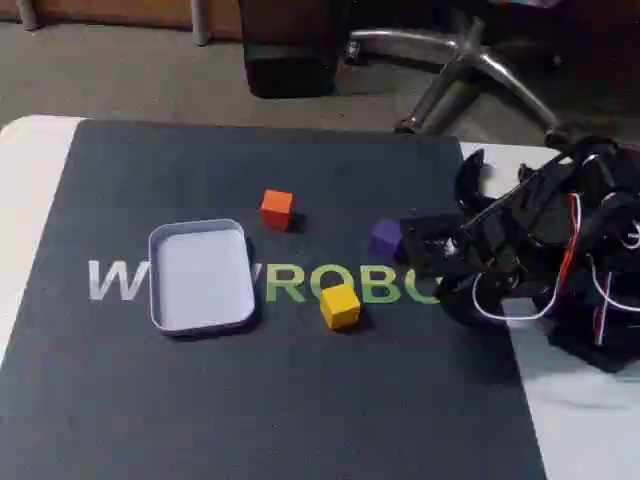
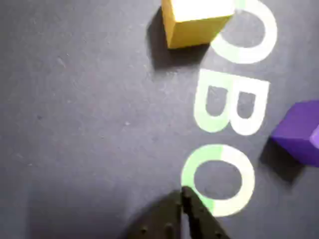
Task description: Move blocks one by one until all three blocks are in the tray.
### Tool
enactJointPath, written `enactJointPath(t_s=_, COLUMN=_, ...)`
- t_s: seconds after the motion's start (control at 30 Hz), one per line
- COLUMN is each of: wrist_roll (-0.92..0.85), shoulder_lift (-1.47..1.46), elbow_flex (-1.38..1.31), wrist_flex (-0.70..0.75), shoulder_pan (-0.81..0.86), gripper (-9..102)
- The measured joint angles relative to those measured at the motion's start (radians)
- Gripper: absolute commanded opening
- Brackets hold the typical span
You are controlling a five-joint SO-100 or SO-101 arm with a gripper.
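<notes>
tool (image 2: 185,196) pressed together, empty | purple block (image 2: 300,130) nearest, at 2 o'clock in wrist view | tray (image 1: 200,275) empty

Black arm folded low at the fixed view's right edge, tool (image 2: 183,195) pointing left, tips pressed together, holding nothing

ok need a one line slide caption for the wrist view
Gripper tip low over the dark mat, yellow block ahead, purple block to the right.
</notes>
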Motion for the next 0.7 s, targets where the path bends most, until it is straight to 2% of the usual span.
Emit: enactJointPath(t_s=0.7, wrist_roll=0.034, shoulder_lift=0.0, elbow_flex=0.0, wrist_flex=0.006, shoulder_pan=-0.025, gripper=-8)
